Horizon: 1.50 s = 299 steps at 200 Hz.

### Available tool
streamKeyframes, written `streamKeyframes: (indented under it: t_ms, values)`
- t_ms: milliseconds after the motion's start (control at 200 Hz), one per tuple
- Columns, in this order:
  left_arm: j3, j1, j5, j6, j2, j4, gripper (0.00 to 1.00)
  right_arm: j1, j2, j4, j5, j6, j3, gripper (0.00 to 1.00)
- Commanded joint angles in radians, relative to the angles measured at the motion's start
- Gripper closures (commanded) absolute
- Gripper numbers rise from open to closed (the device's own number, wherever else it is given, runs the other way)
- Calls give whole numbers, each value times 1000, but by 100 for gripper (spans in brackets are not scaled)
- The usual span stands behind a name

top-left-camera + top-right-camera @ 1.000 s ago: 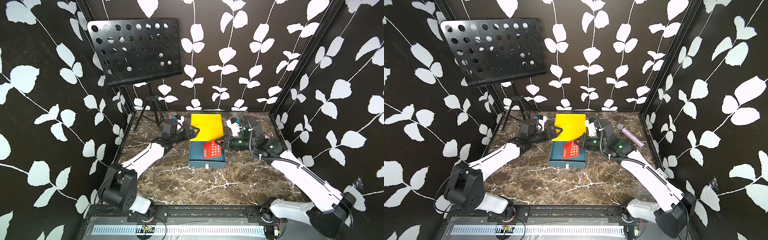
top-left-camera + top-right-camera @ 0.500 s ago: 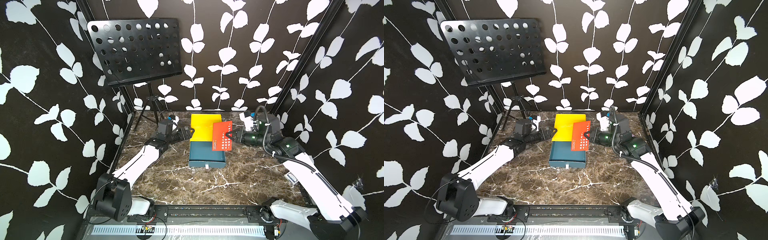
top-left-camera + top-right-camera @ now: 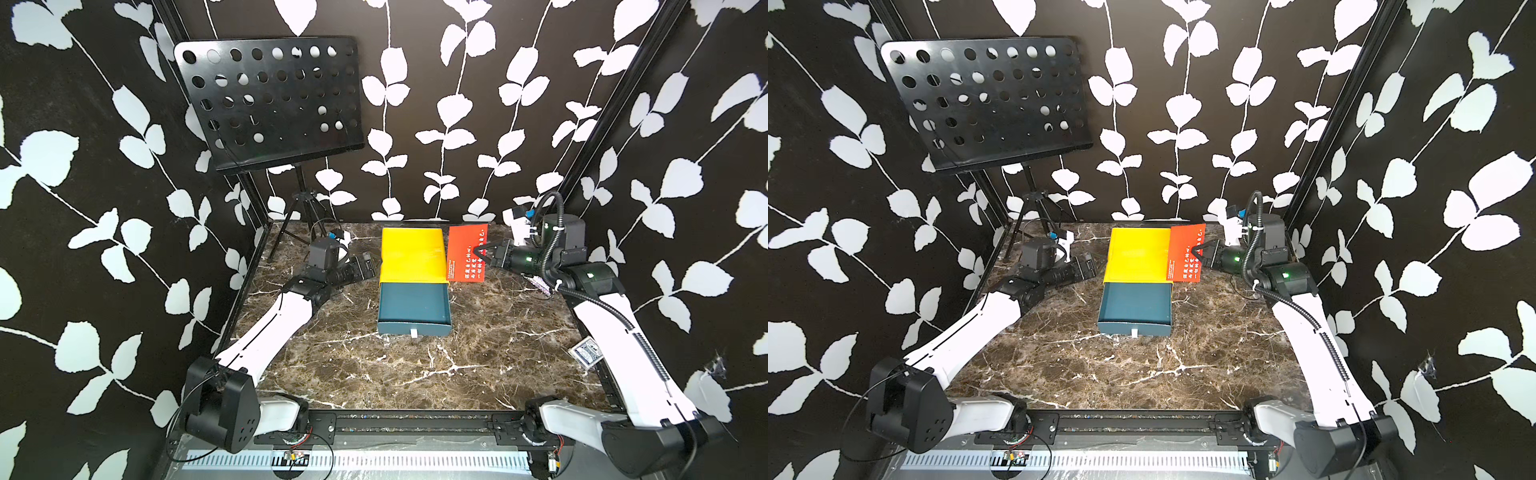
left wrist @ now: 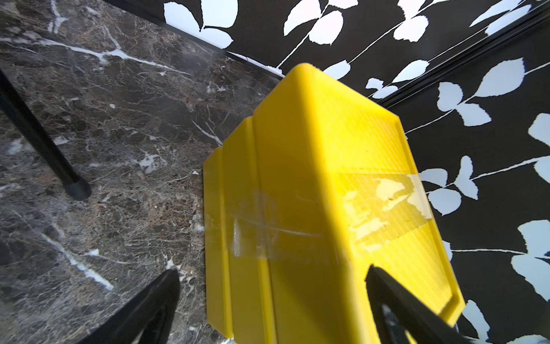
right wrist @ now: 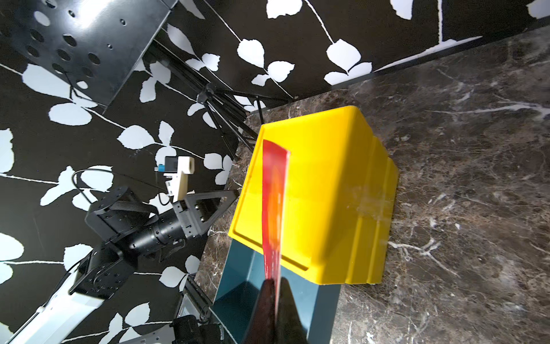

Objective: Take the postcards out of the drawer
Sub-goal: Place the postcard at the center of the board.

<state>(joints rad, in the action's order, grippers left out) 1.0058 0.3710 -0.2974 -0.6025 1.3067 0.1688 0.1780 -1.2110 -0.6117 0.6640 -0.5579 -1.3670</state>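
Top views: right gripper pinched tight on the postcards, red face with white print towards the camera. They hang in the air just right of the yellow housing, clear of the drawer. A second ago that grip was down at the drawer, half a second ago the cards were over it, so the lift-out is done. Drawer is pulled out and its teal floor looks bare in both top views. My read: emptied, only the set-down on the table is left. Left gripper spread wide at the housing's left side, holding nothing

Left wrist: fingers wide apart, housing just ahead. Contact can't be told

Right wrist: postcards edge-on in the pressed fingertips. Can't count how many. Thin, likely to flex
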Motion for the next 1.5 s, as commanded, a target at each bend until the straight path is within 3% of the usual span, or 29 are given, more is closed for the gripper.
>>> streamKeyframes:
  t_ms: [0, 315, 605, 965, 1215, 1490]
  values:
    - [32, -6, 10, 26, -44, 31, 1, -57, -23, 10, 69, 73, 14, 100]
    - [-5, -11, 42, 50, -81, 56, 1, -240, -100, 21, 110, 169, 148, 100]
    - [-23, -18, 52, 40, -88, 50, 1, -253, -315, 106, 99, 269, 227, 100]
    - [-67, -20, 17, 16, -139, 24, 1, -236, -659, 176, 198, 299, 130, 100]
    - [-74, -21, 14, 40, -145, 41, 1, -215, -765, 145, 154, 328, 72, 100]
    - [-68, -20, 7, 53, -125, 34, 1, -215, -846, 20, -28, 410, -6, 90]
